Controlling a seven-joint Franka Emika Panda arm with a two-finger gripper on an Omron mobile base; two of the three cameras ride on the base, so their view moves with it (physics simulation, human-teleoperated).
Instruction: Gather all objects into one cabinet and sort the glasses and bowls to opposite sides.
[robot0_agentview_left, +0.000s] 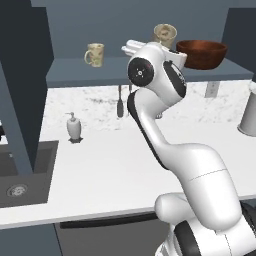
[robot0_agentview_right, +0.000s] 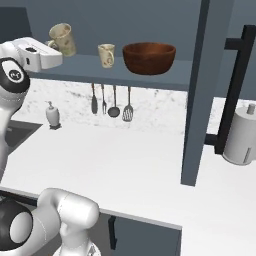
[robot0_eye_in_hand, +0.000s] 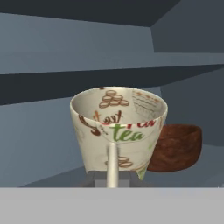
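Note:
My gripper is shut on a cream patterned cup, gripping it at its handle. It holds the cup a little above the shelf board of the dark slate-blue cabinet. In the hand view the cup faces me with its handle toward the camera. The reddish-brown bowl lies just behind it to the right. On the shelf's right side stands the bowl. A second cream cup with a handle stands on the left part. From the right base view, the held cup tilts left of the standing cup and the bowl.
A white soap dispenser stands on the white counter near the sink. Kitchen utensils hang under the shelf. A grey canister stands at the far right beyond the cabinet's tall side panel.

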